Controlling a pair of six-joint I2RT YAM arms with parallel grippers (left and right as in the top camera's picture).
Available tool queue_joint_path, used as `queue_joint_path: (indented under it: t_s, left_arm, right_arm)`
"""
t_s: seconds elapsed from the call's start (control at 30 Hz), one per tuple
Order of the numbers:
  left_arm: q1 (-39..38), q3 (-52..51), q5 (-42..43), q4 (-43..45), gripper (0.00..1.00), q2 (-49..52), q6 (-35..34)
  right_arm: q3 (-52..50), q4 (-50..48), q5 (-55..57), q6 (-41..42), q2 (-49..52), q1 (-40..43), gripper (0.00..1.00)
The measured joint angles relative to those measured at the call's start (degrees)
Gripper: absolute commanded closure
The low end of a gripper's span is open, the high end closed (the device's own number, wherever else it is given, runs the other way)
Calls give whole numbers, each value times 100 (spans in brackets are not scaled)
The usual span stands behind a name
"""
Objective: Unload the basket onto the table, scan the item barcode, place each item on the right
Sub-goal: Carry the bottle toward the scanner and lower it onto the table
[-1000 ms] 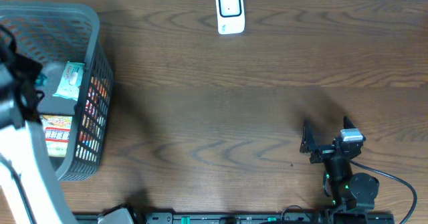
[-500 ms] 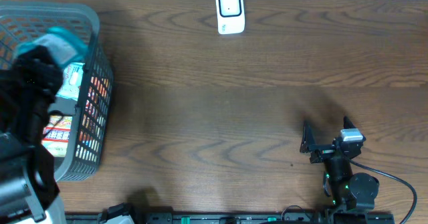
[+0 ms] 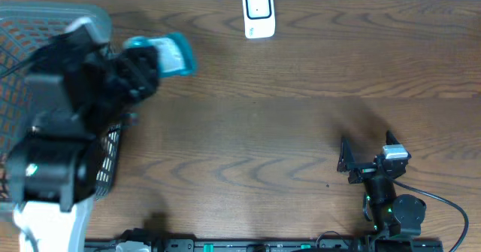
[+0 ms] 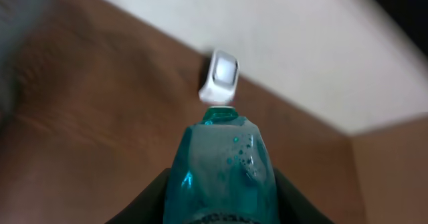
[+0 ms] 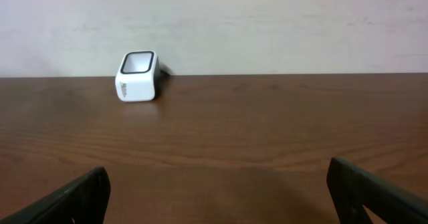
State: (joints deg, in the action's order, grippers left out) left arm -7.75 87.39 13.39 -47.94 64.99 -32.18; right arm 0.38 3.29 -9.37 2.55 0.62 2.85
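Note:
The item point(image 3: 169, 55) is a teal and white packet, held above the table just right of the basket. My left gripper point(image 3: 143, 65) is shut on it. In the left wrist view the packet point(image 4: 224, 160) fills the space between the dark fingers point(image 4: 150, 200) and points at the white barcode scanner point(image 4: 221, 77). The scanner point(image 3: 258, 13) stands at the table's far edge, some way right of the packet. My right gripper point(image 3: 367, 144) rests low near the front right, open and holding nothing. It faces the scanner point(image 5: 138, 75) from a distance, and its gripper point(image 5: 217, 190) has only bare table between the fingers.
A grey mesh basket point(image 3: 45, 15) sits at the left edge, mostly covered by my left arm. A black rail point(image 3: 225, 244) runs along the table's front edge. A pale wall point(image 5: 267, 23) stands behind the scanner.
My left gripper has lifted the teal packet out of the basket and carried it right, past the basket rim toward the scanner. The right arm has stayed still.

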Motion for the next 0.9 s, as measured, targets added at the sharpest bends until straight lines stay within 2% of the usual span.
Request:
queue_joint_path:
  t_s: [0.4,0.9]
  left_arm:
    - [-1252,0,-61,-175,81,1825,442]
    - [-2090,0,-721,-249,81,3416,654]
  right_arm:
    - [0,0,0,0,0,0,1]
    - [0,0,0,0,0,0,1]
